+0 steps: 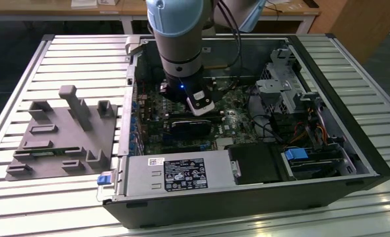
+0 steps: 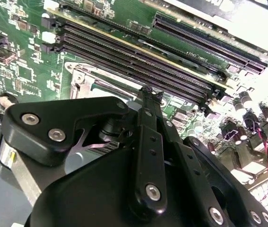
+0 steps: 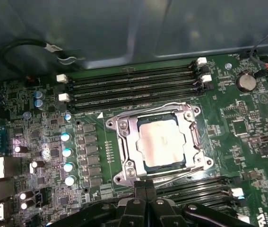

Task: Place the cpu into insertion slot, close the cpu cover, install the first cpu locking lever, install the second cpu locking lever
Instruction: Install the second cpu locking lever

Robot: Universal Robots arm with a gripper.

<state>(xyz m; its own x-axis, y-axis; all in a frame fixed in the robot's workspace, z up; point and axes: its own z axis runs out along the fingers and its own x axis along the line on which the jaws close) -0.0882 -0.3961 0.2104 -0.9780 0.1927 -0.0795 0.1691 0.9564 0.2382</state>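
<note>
Gripper [image 3: 145,189] fingers pressed together just beside cpu cover [image 3: 126,142], closed over cpu [image 3: 163,142].

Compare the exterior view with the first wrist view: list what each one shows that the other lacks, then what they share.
Exterior view alone: the arm reaching down into the open computer case, the power supply along the case's near edge, and a grey fixture tray on the slatted table at the exterior view's left.

First wrist view alone: the cpu seated in the insertion slot, the cpu cover closed around it, a coin cell battery, and the memory slots.

Shared: the green motherboard and the gripper just above it.
</note>
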